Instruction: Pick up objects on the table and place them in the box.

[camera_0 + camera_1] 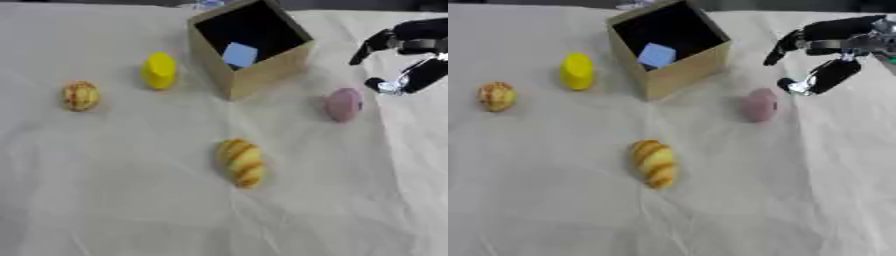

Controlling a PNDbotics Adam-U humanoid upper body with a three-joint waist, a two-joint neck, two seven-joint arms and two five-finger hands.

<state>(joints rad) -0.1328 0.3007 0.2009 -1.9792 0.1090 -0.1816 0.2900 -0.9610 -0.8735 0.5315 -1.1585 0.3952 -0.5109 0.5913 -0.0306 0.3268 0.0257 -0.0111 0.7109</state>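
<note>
An open cardboard box (262,75) stands at the back centre with a pale blue cube (240,54) inside. A yellow object (159,70) stands left of the box. A small round striped bun (80,95) lies at the far left. A striped croissant-like bread (241,162) lies in the middle. A pink egg-shaped object (344,104) lies right of the box. My right hand (824,55) hovers at the upper right, above and right of the pink object, open with thumb and fingers spread and nothing in it. My left hand does not show.
A wrinkled cream cloth (131,210) covers the whole table. Wide bare cloth lies across the front half and between the objects.
</note>
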